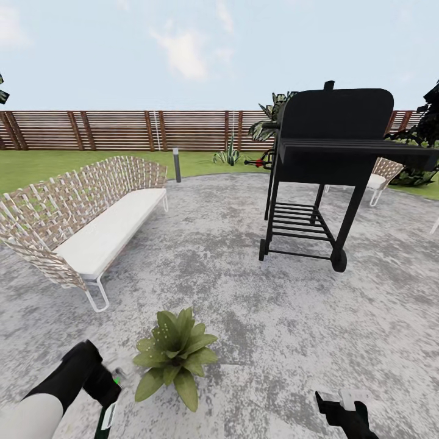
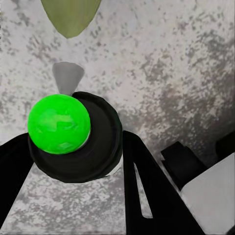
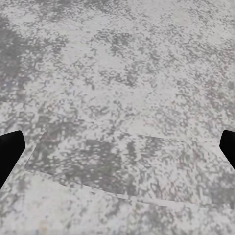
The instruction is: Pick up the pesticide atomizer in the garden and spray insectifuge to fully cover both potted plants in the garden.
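Note:
A potted plant [image 1: 174,356], a low rosette of broad green leaves, stands on the grey paving [image 1: 244,317] right in front of me. My left gripper [image 1: 102,390] is just left of it, shut on the pesticide atomizer [image 1: 110,414]. In the left wrist view the atomizer [image 2: 73,134] sits between the black fingers [image 2: 142,181]. Its bright green cap faces the camera and its grey nozzle points toward a leaf [image 2: 71,17] of the plant. My right gripper [image 1: 344,405] hangs low at the right, open over bare paving [image 3: 117,98], its fingertips [image 3: 10,152] wide apart.
A wicker sofa [image 1: 85,225] with a white cushion stands at the left. A black grill [image 1: 329,164] on wheels is ahead to the right, with a wicker chair [image 1: 381,177] behind it. A slat fence [image 1: 122,130], lawn, a short post [image 1: 177,164] and an agave [image 1: 228,155] lie beyond.

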